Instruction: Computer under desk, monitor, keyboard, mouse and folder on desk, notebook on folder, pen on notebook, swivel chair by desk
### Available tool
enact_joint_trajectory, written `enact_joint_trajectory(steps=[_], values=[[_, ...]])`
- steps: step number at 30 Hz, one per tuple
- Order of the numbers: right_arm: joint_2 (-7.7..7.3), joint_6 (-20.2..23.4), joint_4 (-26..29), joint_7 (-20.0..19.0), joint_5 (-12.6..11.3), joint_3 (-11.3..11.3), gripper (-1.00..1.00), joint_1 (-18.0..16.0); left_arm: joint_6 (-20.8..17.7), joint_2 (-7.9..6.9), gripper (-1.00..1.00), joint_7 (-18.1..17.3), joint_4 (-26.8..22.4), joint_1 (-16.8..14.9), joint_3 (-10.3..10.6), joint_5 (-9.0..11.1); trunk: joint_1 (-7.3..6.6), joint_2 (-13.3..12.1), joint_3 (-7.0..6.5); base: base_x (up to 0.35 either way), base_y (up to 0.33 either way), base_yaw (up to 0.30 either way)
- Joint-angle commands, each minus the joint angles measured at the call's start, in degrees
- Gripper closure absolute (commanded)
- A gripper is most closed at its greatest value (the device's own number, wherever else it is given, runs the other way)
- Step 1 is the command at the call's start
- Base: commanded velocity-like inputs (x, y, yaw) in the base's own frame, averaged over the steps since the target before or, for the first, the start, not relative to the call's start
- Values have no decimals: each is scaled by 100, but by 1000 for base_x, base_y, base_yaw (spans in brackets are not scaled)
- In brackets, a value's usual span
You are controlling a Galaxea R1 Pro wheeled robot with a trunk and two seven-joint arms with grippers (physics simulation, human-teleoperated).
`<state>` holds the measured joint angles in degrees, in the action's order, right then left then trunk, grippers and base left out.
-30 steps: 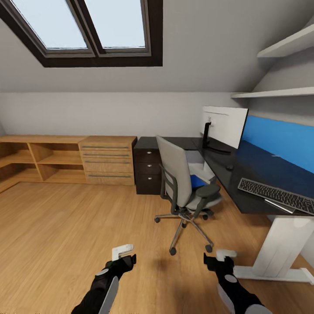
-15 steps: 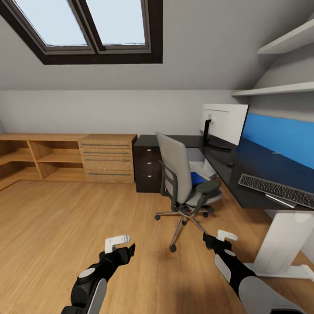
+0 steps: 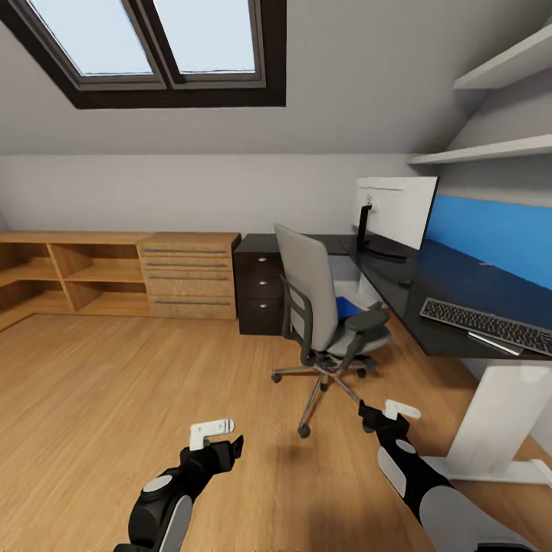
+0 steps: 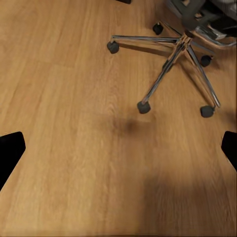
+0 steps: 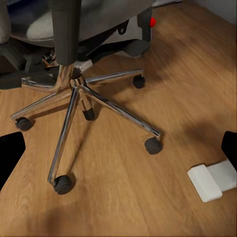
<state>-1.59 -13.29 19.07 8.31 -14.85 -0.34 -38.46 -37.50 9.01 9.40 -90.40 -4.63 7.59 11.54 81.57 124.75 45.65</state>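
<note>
The grey swivel chair (image 3: 316, 303) stands on the wood floor beside the black desk (image 3: 441, 287), and the blue folder (image 3: 349, 307) lies on its seat. On the desk are the monitor (image 3: 395, 213), the small dark mouse (image 3: 405, 282) and the keyboard (image 3: 486, 325). A thin pale-edged flat thing (image 3: 495, 343), perhaps the notebook, lies at the keyboard's front. The light grey computer (image 3: 343, 276) sits behind the chair under the desk. My left gripper (image 3: 221, 438) and right gripper (image 3: 386, 414) hang open and empty above the floor, short of the chair's chrome base (image 4: 173, 54) (image 5: 79, 94).
A low light-wood shelf and drawer unit (image 3: 115, 274) runs along the back wall, with a dark drawer cabinet (image 3: 261, 295) at the desk's end. Wall shelves (image 3: 491, 152) hang over the desk. The desk's white foot (image 5: 213, 180) lies close by my right gripper.
The view has shifted a little. Both arms reach slightly farther into the picture. The chair and the things on the desk have not moved.
</note>
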Motion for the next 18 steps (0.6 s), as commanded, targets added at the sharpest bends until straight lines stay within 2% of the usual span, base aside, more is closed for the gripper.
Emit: enact_joint_trajectory(steps=[1,11,16,17,18], values=[[1,-42,-6,4,-20,-2,-100,-4,-22,-1,-100,51,-2,-4,23,60,22,44,24,0,0,0],[-8,-278,-9,6,62,23,-100,2,-21,-13,-100,53,25,-3,92,56,241,445,204,0,0,0],[-14,-593,-17,23,370,32,-100,7,-16,-13,-100,62,29,-3,94,55,351,646,294,0,0,0],[-11,-846,-21,132,525,33,-100,12,-13,-13,-100,72,28,-3,92,53,373,686,312,0,0,0],[-10,-907,-22,166,550,33,-100,12,-13,-13,-100,73,28,-3,91,52,395,726,329,0,0,0]])
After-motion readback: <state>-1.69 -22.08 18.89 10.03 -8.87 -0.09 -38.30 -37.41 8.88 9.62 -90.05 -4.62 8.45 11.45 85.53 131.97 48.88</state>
